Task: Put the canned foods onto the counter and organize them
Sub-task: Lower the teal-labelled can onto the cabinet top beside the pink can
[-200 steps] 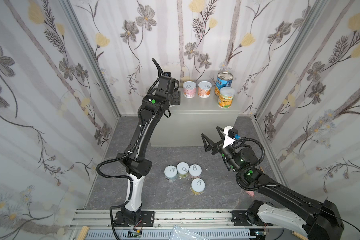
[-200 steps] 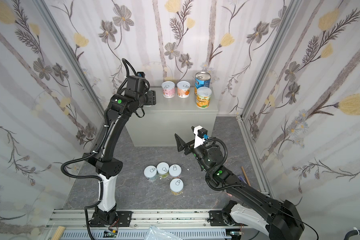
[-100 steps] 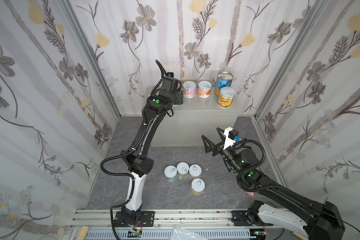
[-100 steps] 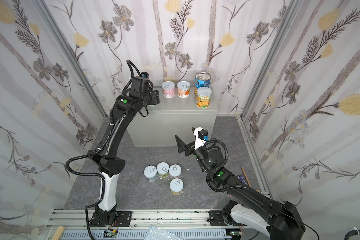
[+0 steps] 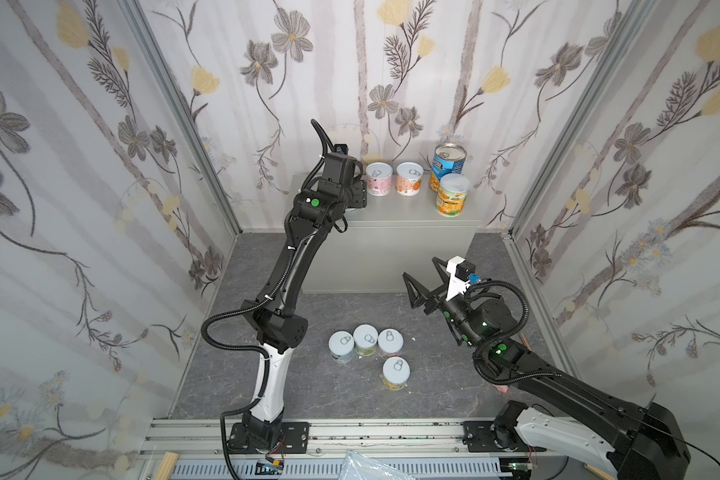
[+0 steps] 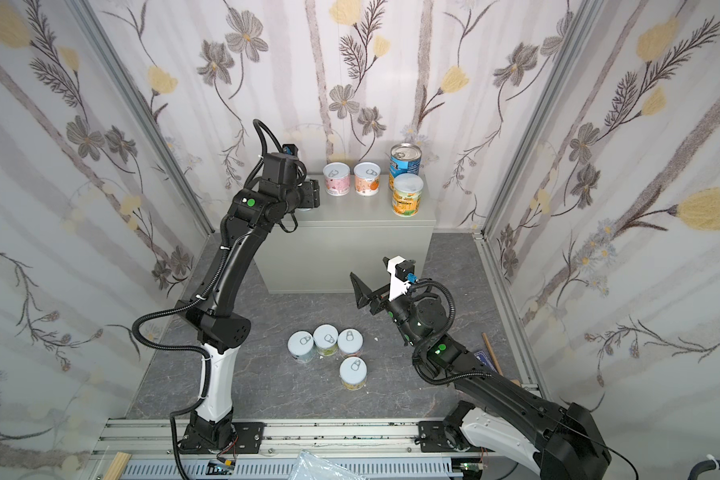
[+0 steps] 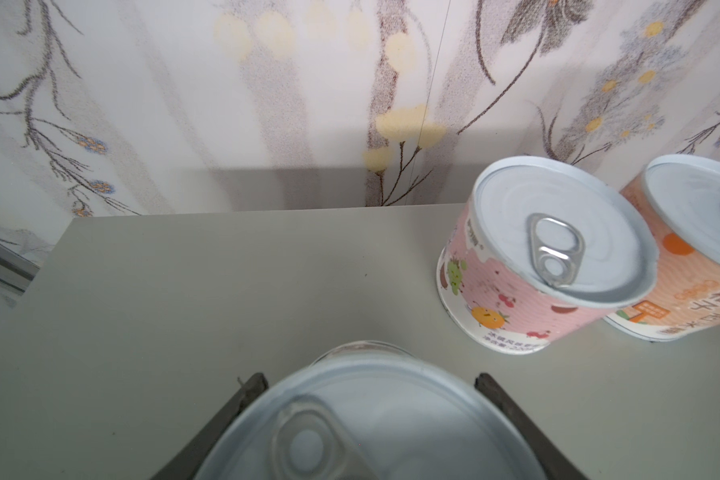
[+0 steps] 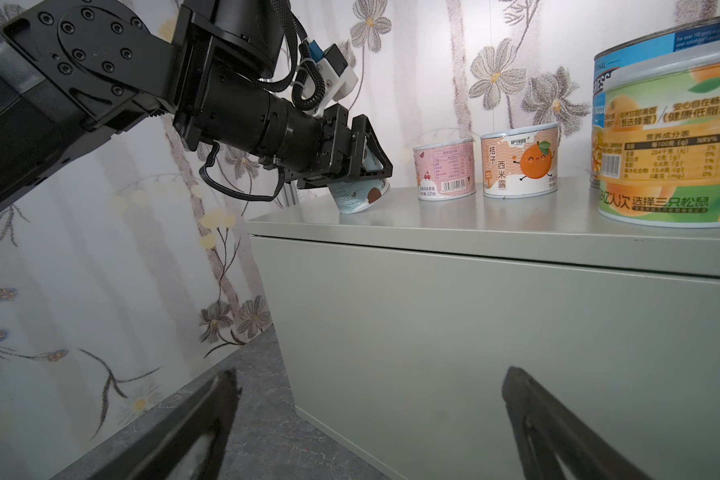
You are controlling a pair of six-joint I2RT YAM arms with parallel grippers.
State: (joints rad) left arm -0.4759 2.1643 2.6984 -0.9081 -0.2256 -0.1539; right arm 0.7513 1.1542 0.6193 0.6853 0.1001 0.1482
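My left gripper (image 5: 356, 195) is shut on a short pale-blue can (image 8: 360, 195), held tilted just over the left part of the counter (image 5: 391, 216); its white pull-tab lid (image 7: 366, 419) fills the space between both fingers (image 7: 248, 390). Upright on the counter stand a pink can (image 5: 379, 178), an orange can (image 5: 409, 178), a tall blue can (image 5: 449, 160) and an orange-yellow can (image 5: 453, 200). Several short cans (image 5: 365, 340) stand grouped on the floor. My right gripper (image 5: 422, 276) is open and empty above the floor, facing the counter's front.
Floral walls close in on three sides, and the counter stands against the back wall. An aluminium rail (image 5: 350, 432) with both arm bases runs along the front. A thin wooden stick (image 6: 491, 353) lies at the floor's right edge.
My left gripper has carried the pale-blue can a little to the right and lower over the counter's left part. The right arm has barely moved.
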